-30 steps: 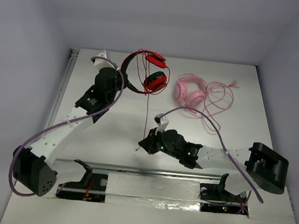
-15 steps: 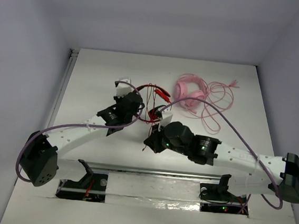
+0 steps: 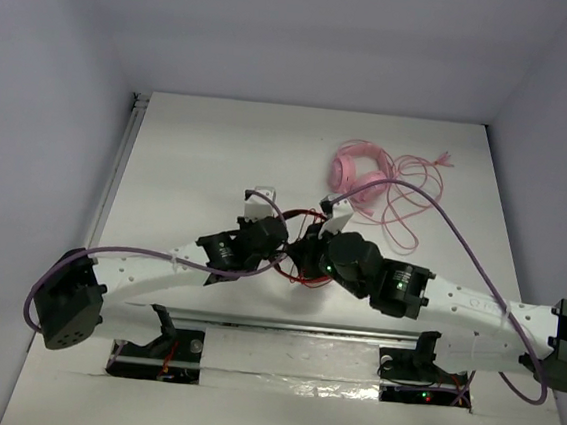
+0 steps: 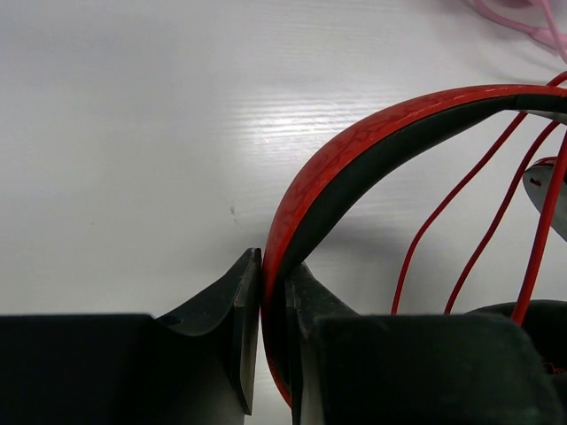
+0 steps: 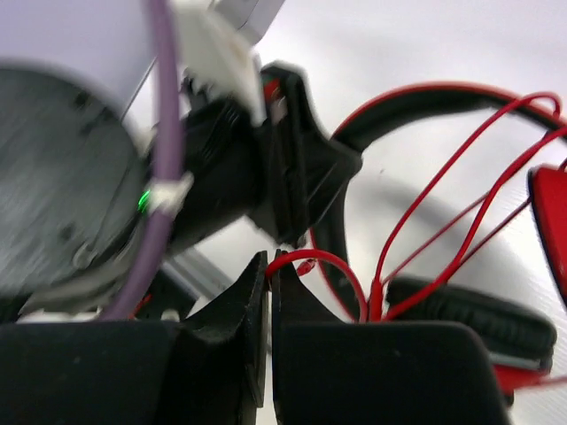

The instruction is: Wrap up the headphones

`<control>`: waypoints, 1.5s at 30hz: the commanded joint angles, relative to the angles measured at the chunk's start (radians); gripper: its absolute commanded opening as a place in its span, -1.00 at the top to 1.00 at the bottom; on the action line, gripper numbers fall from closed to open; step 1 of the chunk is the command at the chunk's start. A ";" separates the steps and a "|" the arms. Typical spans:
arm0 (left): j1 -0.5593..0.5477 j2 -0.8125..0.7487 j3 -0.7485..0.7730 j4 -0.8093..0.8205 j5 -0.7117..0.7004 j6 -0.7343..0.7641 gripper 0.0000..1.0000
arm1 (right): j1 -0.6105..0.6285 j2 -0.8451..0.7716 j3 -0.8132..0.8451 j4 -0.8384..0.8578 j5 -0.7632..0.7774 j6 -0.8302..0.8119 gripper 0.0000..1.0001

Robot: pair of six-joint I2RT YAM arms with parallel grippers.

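A white surface (image 4: 133, 106) is spreading out beneath and ahead of the left pincer (image 4: 270, 283), pale lilac-grey walls (image 3: 301, 33) enclosing it.

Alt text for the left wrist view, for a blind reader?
Left tool shut on the red headband of the headphones, which arcs up and right over a white table. Thin red cable strands cross at right; a bit of pink cable shows in the top right corner.
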 commanded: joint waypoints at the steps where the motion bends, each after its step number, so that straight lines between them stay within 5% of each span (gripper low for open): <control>1: -0.027 -0.047 -0.018 0.032 0.019 -0.103 1.00 | -0.004 -0.014 -0.040 0.188 0.169 0.087 1.00; 8: -0.058 -0.089 -0.085 0.058 0.105 -0.169 1.00 | -0.034 -0.034 -0.129 0.317 0.425 0.207 1.00; 16: -0.101 -0.065 -0.095 0.078 0.144 -0.201 1.00 | -0.110 -0.025 -0.189 0.420 0.551 0.305 0.95; 27: -0.125 -0.047 -0.017 0.012 0.142 -0.215 1.00 | -0.244 0.116 -0.181 0.490 0.450 0.396 0.79; 45: -0.125 -0.051 0.000 0.047 0.182 -0.212 1.00 | -0.333 0.115 -0.184 0.489 0.359 0.409 0.36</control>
